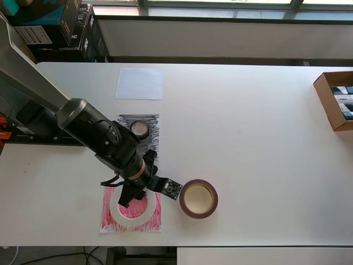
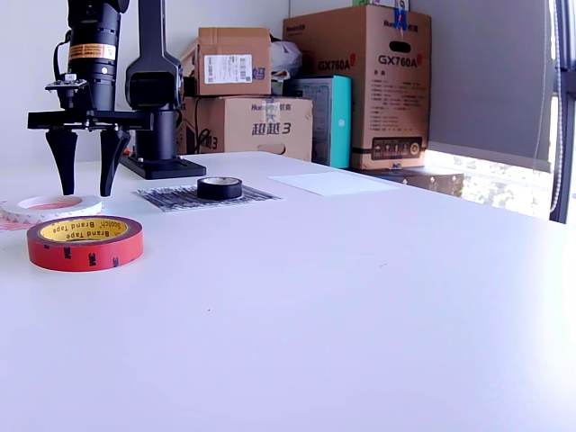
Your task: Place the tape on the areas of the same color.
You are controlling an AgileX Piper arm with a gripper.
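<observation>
The wide white ring [image 1: 118, 216] lies on the red scribbled patch [image 1: 157, 222] near the table's front edge; it also shows in the exterior view [image 2: 47, 208]. My gripper [image 1: 132, 196] points straight down over that ring, jaws open and empty [image 2: 86, 178], fingertips just above it. The maroon-brown ring with a tan core [image 1: 198, 199] lies on bare table just right of the red patch [image 2: 84, 242]. The small black roll [image 1: 139, 129] sits on the black scribbled patch [image 1: 152, 123], also seen in the exterior view [image 2: 220, 187]. The plain white patch [image 1: 139, 84] lies bare farther back [image 2: 333, 183].
An open cardboard box [image 1: 334, 100] stands at the table's right edge in the overhead view. Stacked cartons [image 2: 364, 81] stand behind the table and the arm's black base [image 2: 162, 164] stands on it in the exterior view. Dark boxes [image 1: 60, 25] sit beyond the table's top-left corner.
</observation>
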